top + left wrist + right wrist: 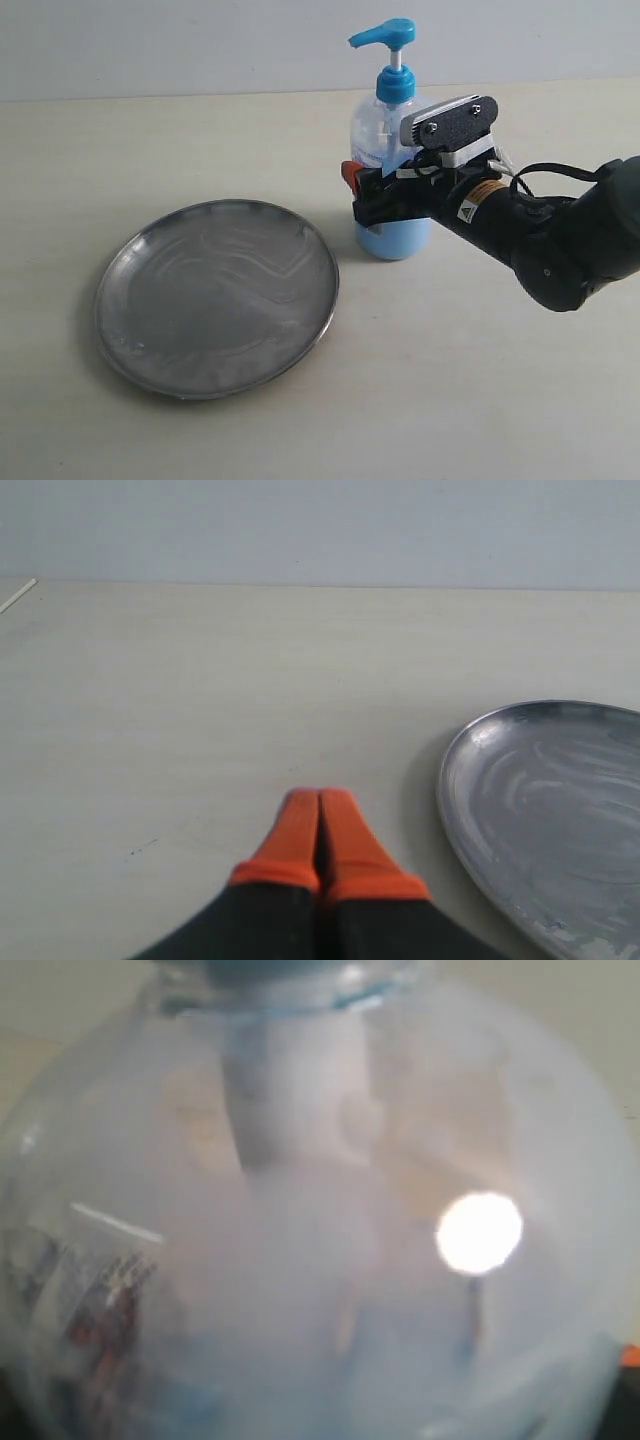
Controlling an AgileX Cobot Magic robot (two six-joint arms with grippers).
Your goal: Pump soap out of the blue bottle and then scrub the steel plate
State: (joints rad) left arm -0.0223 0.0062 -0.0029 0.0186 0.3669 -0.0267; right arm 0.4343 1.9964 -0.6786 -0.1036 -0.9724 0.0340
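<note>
The blue bottle (pixel 380 125) stands upright on the table, right of the steel plate (pixel 215 295), its blue pump head pointing left. Pale blue soap (pixel 398 240) fills its lower part. My right gripper (pixel 358 192) reaches in from the right with a finger on either side of the bottle's body, closed against it. The bottle (pixel 320 1210) fills the right wrist view as a blur. My left gripper (pixel 319 798) hangs over bare table with its orange fingertips pressed together and empty; the plate (pixel 560 810) lies beside it. The left gripper is out of the exterior view.
The pale table (pixel 480 380) stretches all round the plate and bottle. A light wall (pixel 200 40) runs along the table's far edge.
</note>
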